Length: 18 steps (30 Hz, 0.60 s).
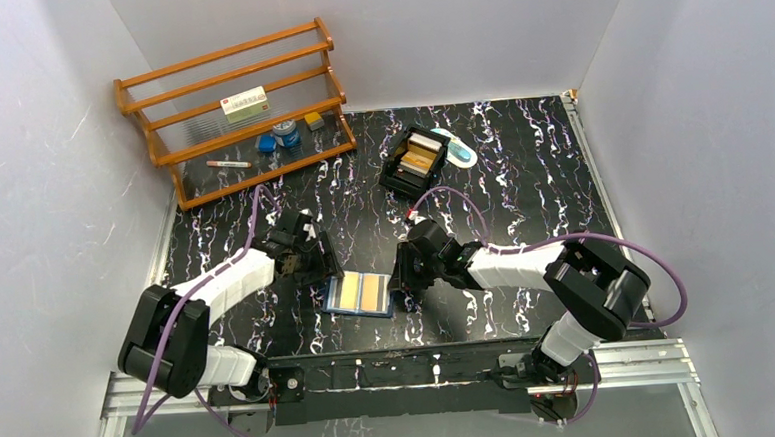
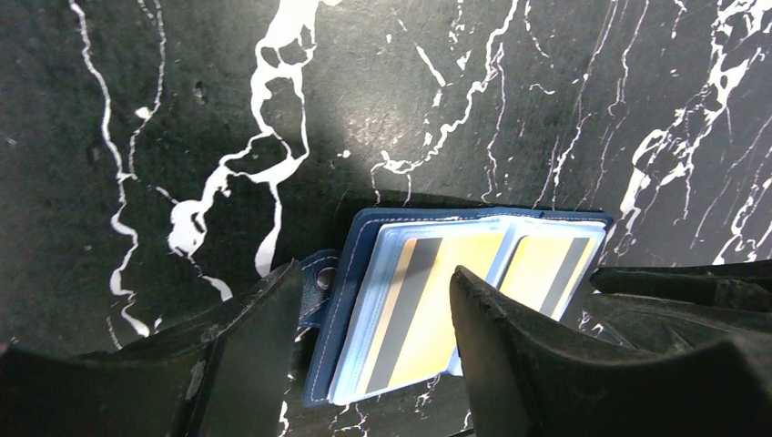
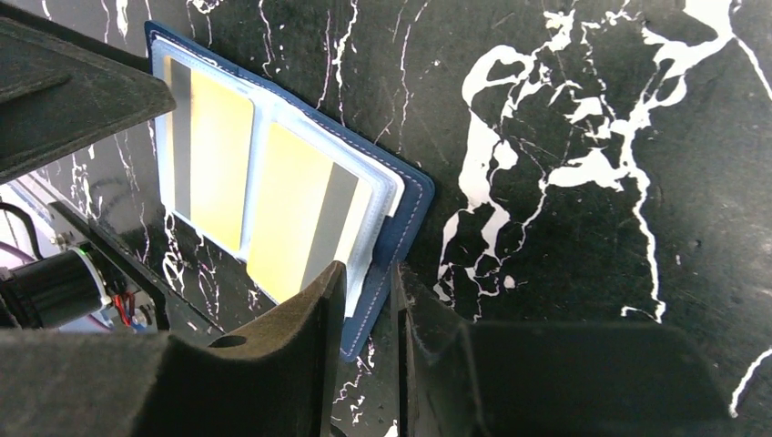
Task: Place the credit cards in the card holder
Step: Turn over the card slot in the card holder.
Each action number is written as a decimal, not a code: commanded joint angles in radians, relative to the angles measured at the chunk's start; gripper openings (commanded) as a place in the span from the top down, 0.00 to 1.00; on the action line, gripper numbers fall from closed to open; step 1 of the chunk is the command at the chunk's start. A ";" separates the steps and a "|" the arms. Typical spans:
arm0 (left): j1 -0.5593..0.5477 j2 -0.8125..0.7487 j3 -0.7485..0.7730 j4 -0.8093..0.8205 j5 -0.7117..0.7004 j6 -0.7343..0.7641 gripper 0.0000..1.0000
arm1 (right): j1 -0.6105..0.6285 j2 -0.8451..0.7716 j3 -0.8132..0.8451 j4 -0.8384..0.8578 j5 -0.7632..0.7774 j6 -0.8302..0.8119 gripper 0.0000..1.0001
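Observation:
The navy card holder (image 1: 360, 295) lies open on the table between the arms. A gold credit card with a grey stripe sits in each of its two light blue pockets (image 2: 455, 282) (image 3: 218, 137). My left gripper (image 1: 310, 258) is open; its fingers (image 2: 264, 319) straddle the holder's left half and snap tab, just above it. My right gripper (image 1: 404, 278) is nearly closed around the holder's right blue edge (image 3: 405, 205), which sits between its fingertips (image 3: 332, 278). More gold and grey cards (image 1: 418, 160) lie stacked in a black tray at the back.
The black open tray (image 1: 398, 173) stands at back centre, with a blue-and-white object (image 1: 457, 151) beside it. A wooden rack (image 1: 237, 106) at back left holds a white-and-green box (image 1: 244, 105) and small items. White walls enclose three sides.

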 commanded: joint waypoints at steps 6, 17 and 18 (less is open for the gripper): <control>0.009 -0.023 -0.069 0.176 0.330 -0.029 0.46 | -0.002 0.038 -0.021 0.083 -0.035 0.003 0.68; 0.008 -0.096 -0.166 0.372 0.483 -0.148 0.83 | -0.002 0.044 -0.065 0.089 -0.024 0.017 0.68; 0.008 -0.097 -0.170 0.380 0.486 -0.153 0.84 | -0.002 0.041 -0.068 0.089 -0.022 0.016 0.68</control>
